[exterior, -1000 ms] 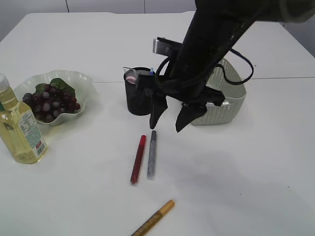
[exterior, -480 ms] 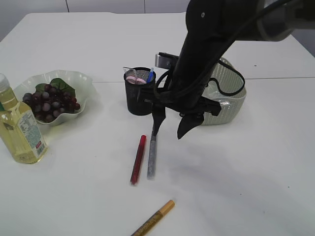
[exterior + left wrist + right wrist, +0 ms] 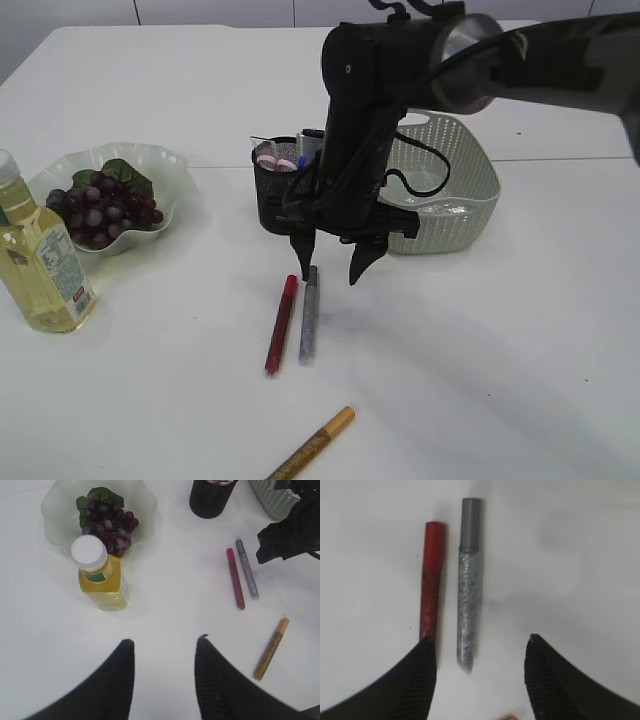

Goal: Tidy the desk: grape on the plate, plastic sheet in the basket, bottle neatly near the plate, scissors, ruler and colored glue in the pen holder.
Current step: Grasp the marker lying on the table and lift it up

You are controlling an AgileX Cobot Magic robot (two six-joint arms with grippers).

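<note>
bottle [image 3: 38, 262] cut off by the exterior view's left edge.

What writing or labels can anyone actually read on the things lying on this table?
Bottle: its label carries print and a red mark, too small and blurred to read.
Silver glue pen, red glue pen, gold glue pen: no readable text.
Nothing else bears lettering.
</note>
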